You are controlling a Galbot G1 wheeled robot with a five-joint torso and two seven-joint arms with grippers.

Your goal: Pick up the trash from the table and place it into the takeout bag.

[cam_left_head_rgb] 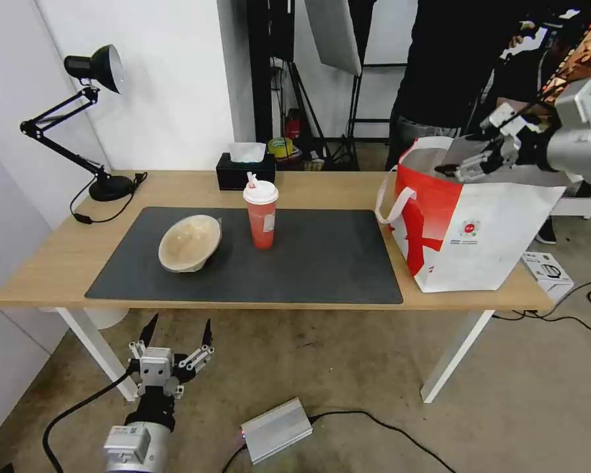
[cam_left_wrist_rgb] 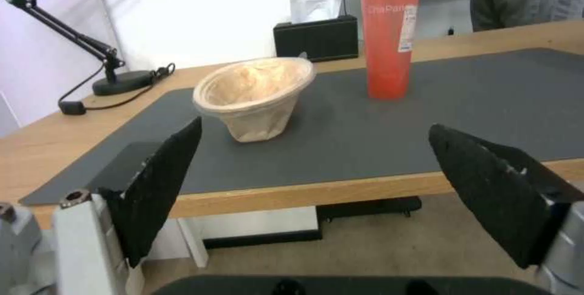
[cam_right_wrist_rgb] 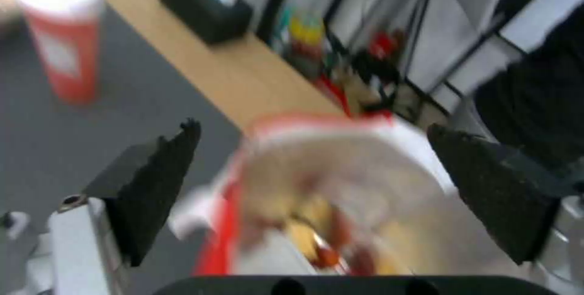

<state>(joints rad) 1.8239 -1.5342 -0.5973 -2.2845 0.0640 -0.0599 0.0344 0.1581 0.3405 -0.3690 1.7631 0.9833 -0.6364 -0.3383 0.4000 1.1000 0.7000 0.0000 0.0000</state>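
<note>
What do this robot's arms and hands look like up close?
Both arms are silvery-grey metal tubes. Each ends in a pale grey hand: the left hand and the right hand each carry two black, pointed, wedge-shaped fingers with rough pads. A black cable trails by the left arm.

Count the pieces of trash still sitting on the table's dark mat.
2: the tan pulp bowl, tipped on the mat's left part, and the red drink cup upright near its middle. More may lie inside the takeout bag.

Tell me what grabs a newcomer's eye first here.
The red-and-white bag on the table's right end, with the right gripper open over its mouth. On the grey mat, a red cup stands beside a tilted tan bowl. The left gripper is held open in front of the table's front edge.
</note>
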